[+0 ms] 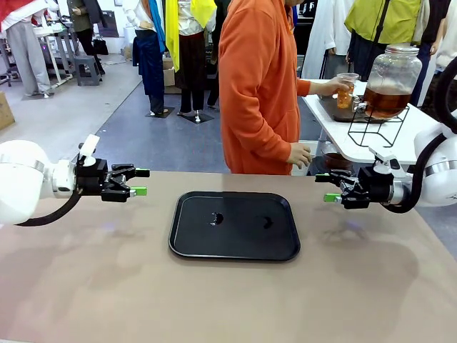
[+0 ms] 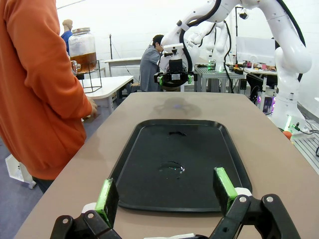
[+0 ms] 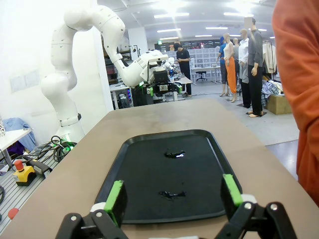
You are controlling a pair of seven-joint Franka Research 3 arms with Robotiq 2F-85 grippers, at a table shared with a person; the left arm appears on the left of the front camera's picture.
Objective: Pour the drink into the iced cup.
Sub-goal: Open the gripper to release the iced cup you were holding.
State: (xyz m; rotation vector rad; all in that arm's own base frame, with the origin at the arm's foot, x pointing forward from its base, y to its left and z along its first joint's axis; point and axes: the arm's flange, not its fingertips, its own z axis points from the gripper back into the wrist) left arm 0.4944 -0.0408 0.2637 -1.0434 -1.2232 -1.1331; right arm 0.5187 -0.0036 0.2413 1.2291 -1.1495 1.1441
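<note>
Front view shows a glossy black tray mid-desk, wet in two spots, between the left gripper and right gripper, both spread wide and empty. Beyond the far edge, a person's hand holds a clear cup at a glass jar of amber drink on a side table.

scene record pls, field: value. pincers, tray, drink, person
left pincer: open, holding nothing, raised over the table left of the tray
right pincer: open, holding nothing, raised over the table right of the tray
black tray: mid-table, carries nothing but two small wet spots
table: brown, robot side
glass drink dispenser: on a wire stand on the white side table, amber drink in its lower part
clear cup: in the person's hand at the dispenser's tap, amber drink inside
person: orange top, turned toward the dispenser
</note>
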